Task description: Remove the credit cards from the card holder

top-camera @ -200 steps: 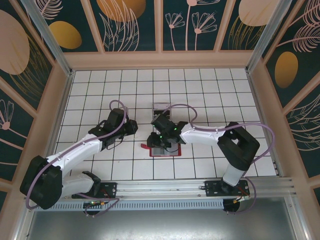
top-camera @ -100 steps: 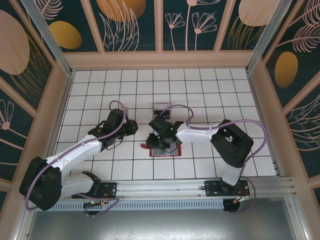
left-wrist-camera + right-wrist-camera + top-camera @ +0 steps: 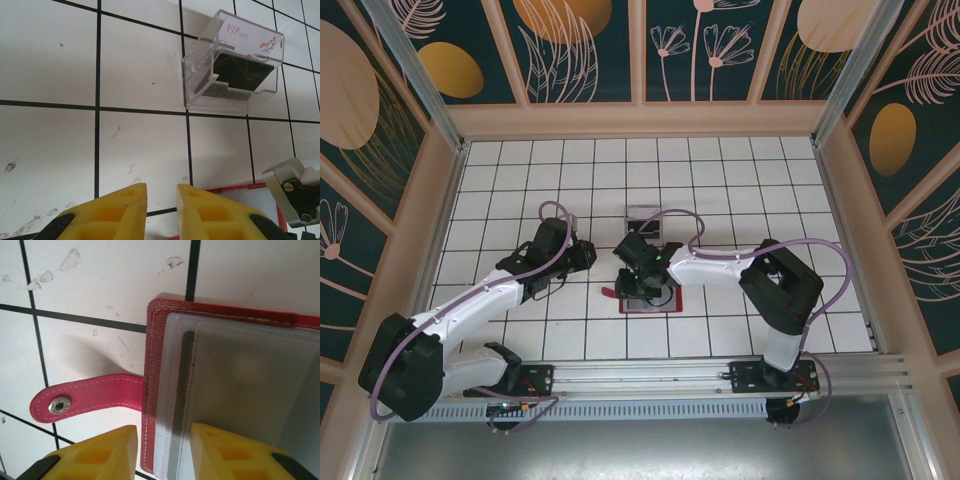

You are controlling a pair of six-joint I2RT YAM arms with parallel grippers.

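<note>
The card holder, a red wallet, lies open on the tiles with its grey lining up and its closing tab stretched left. My right gripper is open just above it. Its fingers straddle the wallet's left edge, one over the tile and one over the grey pocket. I cannot tell whether a credit card lies in that pocket. From above, the right gripper covers most of the wallet. My left gripper is open and empty, left of the wallet. A dark credit card lies in the clear box.
The clear plastic box holds a white VIP card beside the dark one and stands on the tiles just beyond the wallet. Wooden walls fence the white tiled table. The right gripper's metal body sits close to my left fingers.
The right arm's elbow has swung left and its gripper has edged left over the wallet. The left arm has barely moved.
</note>
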